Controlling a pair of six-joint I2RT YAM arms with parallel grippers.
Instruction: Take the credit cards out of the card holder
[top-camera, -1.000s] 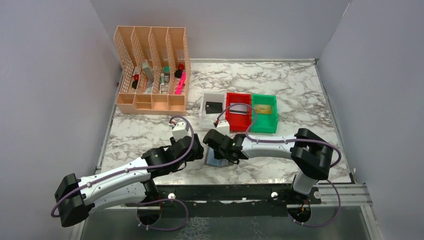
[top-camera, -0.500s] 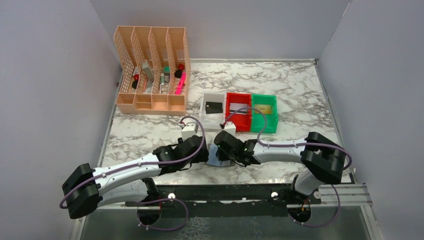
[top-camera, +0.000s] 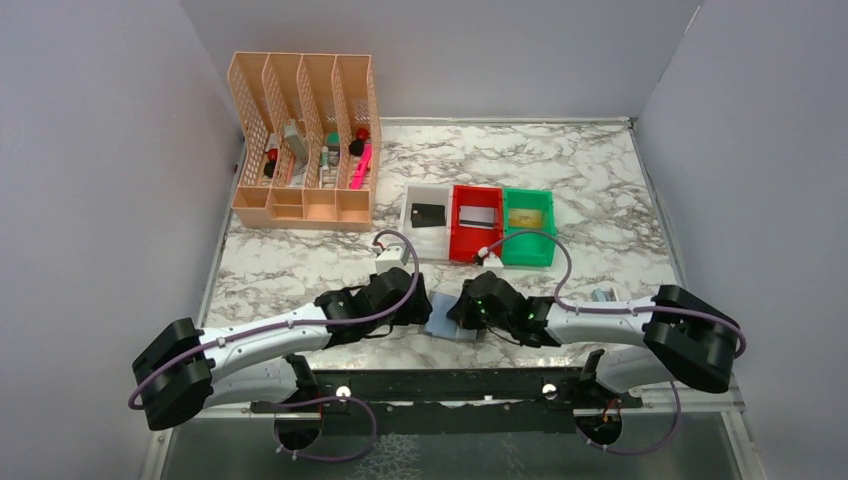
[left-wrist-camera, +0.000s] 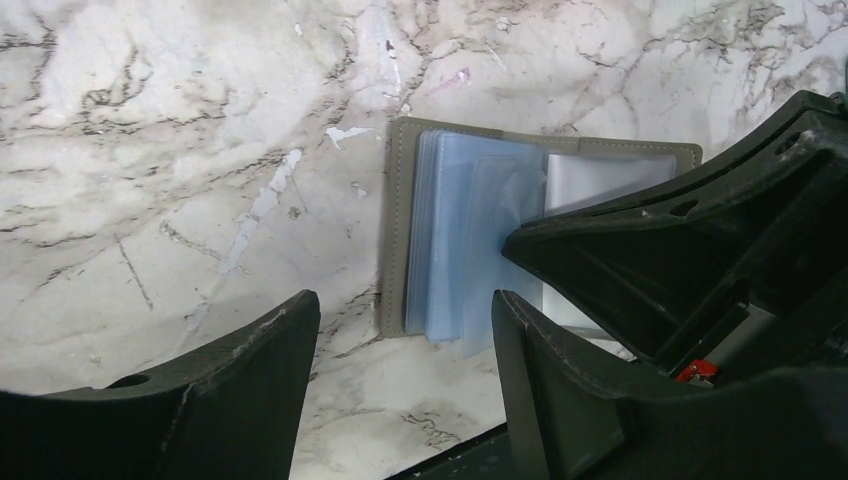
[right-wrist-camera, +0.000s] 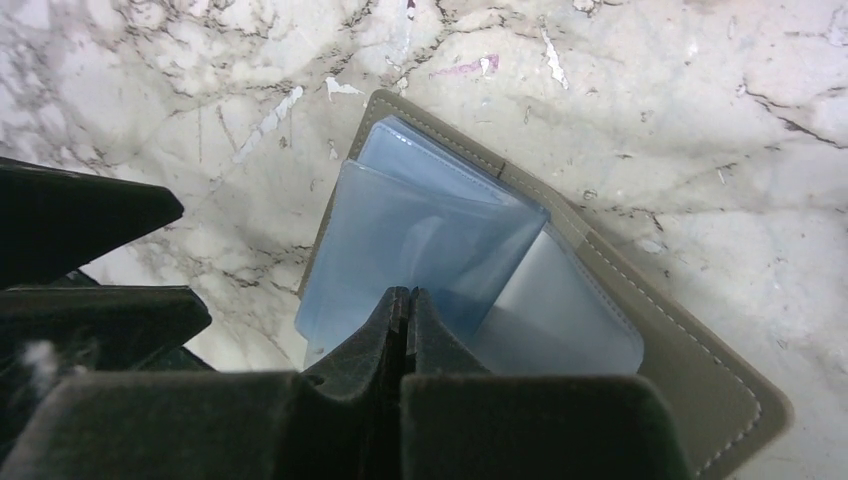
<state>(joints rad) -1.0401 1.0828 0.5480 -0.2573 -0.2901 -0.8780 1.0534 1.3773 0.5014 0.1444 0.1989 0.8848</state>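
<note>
The card holder (top-camera: 443, 320) lies open near the table's front edge, with light-blue pocket leaves (right-wrist-camera: 430, 235) inside a grey rim (left-wrist-camera: 398, 210). One leaf stands up at an angle. My right gripper (right-wrist-camera: 407, 293) is shut, its tips resting against that leaf; nothing shows between the jaws. My left gripper (left-wrist-camera: 402, 305) is open just left of the holder, its fingers (left-wrist-camera: 255, 370) straddling bare table and the holder's near corner. A black card (top-camera: 427, 214) lies in the white bin, a silvery card with a dark stripe (top-camera: 477, 217) in the red bin, a gold card (top-camera: 527, 217) in the green bin.
The white bin (top-camera: 410, 240), red bin (top-camera: 458, 245) and green bin (top-camera: 545, 250) stand in a row behind the holder. A peach desk organizer (top-camera: 305, 140) with pens fills the back left. Grey walls close three sides. A black rail (top-camera: 450, 385) runs along the front edge.
Both arms have swung to the right. The right gripper has shut and stayed at the holder. The left gripper has come up to the holder's left edge.
</note>
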